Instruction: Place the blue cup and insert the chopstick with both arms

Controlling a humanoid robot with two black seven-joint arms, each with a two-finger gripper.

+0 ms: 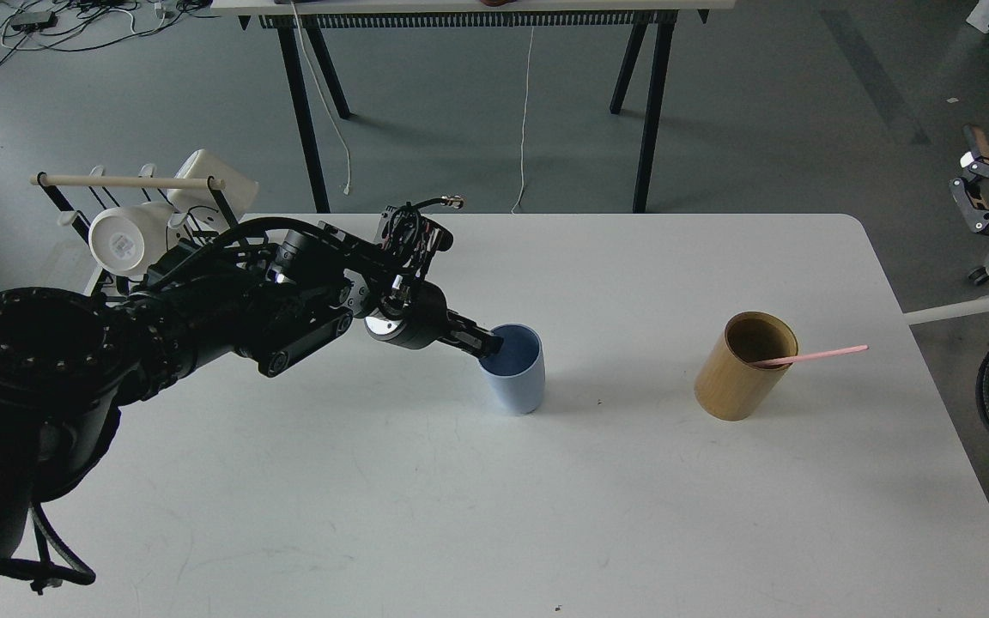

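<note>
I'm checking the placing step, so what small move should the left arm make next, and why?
Probably open the left gripper and draw back leftward: the blue cup looks upright on the table, while the chopstick waits in the wooden cylinder.

The worktop (546, 498) is smooth matt white, faintly scuffed. The blue cup (515, 386) looks like matt plastic, pale outside and darker inside. The tan cylinder (739, 382) has a smooth, wood-like satin skin, and the pink chopstick (821, 353) leaning in it looks plain and matt. The left arm (203, 309) is matt black with a shiny silver wrist ring (377, 324). The rack's rod (130, 181) is pale bare wood; the white mug (121, 243) is glossy
</note>
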